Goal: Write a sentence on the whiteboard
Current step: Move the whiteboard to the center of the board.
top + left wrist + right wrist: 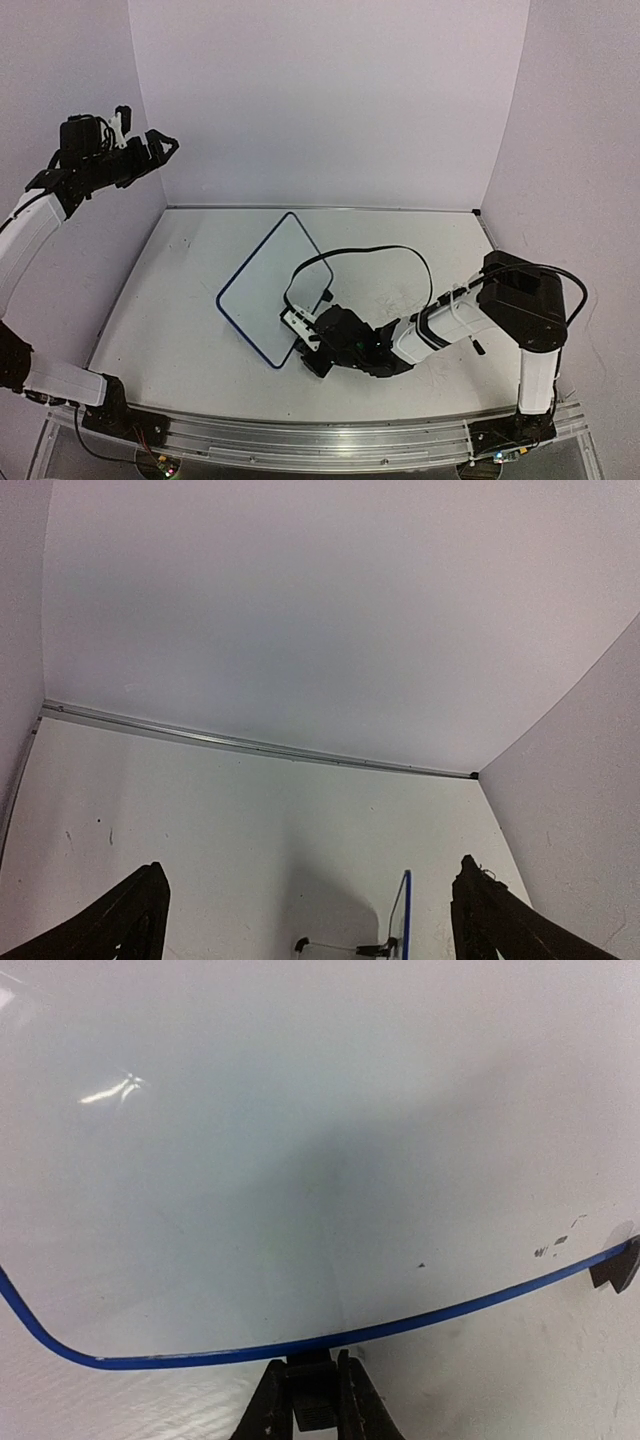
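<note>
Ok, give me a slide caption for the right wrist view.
Right gripper, jaws shut on a black clip foot at the blue rim of the whiteboard.

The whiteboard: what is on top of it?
No writing shows on the whiteboard, only a few dark specks near one edge. The right claw, pinching a black clip, hides part of its near edge.

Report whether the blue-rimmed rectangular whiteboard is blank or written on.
Blank: the blue-rimmed rectangular whiteboard shows no lettering, only small dark specks.
</note>
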Robot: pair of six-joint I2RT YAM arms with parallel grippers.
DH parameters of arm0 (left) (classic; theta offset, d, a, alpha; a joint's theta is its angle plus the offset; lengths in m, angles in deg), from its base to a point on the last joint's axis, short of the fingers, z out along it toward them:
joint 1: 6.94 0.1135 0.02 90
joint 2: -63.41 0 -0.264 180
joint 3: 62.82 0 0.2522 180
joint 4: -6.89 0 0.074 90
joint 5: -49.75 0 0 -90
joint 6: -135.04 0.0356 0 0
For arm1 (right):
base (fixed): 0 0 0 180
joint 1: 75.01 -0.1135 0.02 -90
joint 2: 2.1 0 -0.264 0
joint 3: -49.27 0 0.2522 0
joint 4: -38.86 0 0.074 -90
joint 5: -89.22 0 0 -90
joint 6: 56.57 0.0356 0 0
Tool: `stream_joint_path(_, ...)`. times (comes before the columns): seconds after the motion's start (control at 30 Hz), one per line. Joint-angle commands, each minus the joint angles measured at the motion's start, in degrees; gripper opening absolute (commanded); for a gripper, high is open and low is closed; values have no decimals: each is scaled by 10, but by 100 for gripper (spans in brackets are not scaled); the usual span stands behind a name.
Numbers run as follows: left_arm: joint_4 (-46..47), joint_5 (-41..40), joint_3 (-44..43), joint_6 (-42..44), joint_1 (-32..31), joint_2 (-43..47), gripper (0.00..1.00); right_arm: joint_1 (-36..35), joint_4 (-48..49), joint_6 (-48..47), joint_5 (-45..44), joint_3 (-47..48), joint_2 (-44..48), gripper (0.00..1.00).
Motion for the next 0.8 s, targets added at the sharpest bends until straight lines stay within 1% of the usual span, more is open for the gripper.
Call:
stream_joint_path(0.0,10,19,-2,-17,0,-2,99,16,8,181,-191,-24,33,0)
stream_joint_path(0.1,11,29,8,-28,1,-7,99,16,-10,236,-198,-15,18,0)
stream_joint_path(0.2,15,40,22,-42,-2,-10,100,16,-16,264,-178,2,-3,0)
stream_joint_path(0.27,16,42,30,-45,-9,-12,100,16,-17,273,-168,10,-12,2)
stream_joint_path(0.37,17,39,44,-46,-20,-10,99,15,-17,262,-160,15,-9,16)
stream_joint_path(0.43,17,32,54,-44,-27,-6,99,15,-12,236,-143,10,9,27)
stream_joint_path(0.47,17,29,60,-42,-28,-4,100,15,-3,222,-135,1,21,34)
stream_joint_path(0.53,18,26,65,-40,-28,-3,99,15,7,196,-129,-17,51,53)
stream_joint_path(0.6,17,30,67,-38,-29,-7,100,16,4,173,-126,-27,73,64)
stream_joint_path(0.67,18,33,66,-36,-34,-12,99,18,-8,154,-119,-38,98,69)
stream_joint_path(0.77,19,33,65,-33,-46,-21,100,38,-25,136,-90,-60,141,70)
